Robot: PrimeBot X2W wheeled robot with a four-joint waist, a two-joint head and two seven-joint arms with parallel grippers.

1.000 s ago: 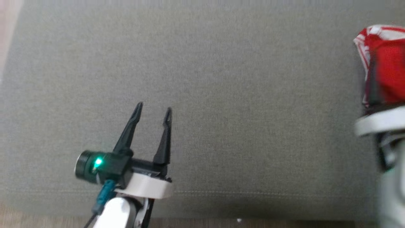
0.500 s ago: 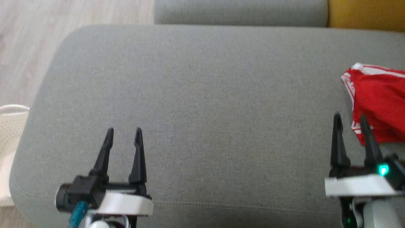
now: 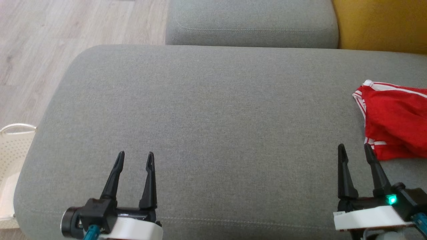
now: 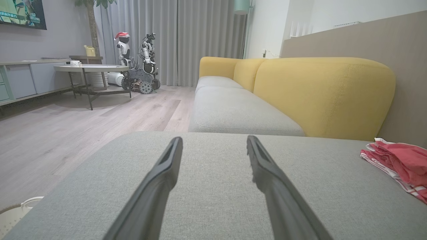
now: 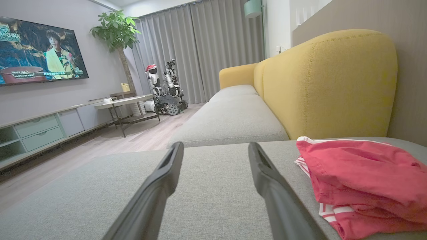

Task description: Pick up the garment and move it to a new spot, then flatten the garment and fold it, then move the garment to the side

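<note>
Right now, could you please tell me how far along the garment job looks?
Done, it seems: the red garment lies in a compact, loosely folded bundle at the right side of the grey cushion, so moving it aside may be finished, though the fold looks rumpled. In hand: nothing; the left tool and right tool are both open and empty above the cushion. Left: possibly only tidying the fold.

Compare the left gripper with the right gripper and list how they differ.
The left gripper hangs over bare grey cushion; the right gripper sits just beside the red garment. The left gripper's camera housing sticks out to its left; the right gripper's sticks out to its right, with a green light lit. Both are open, empty, and point the same way across the cushion.
</note>
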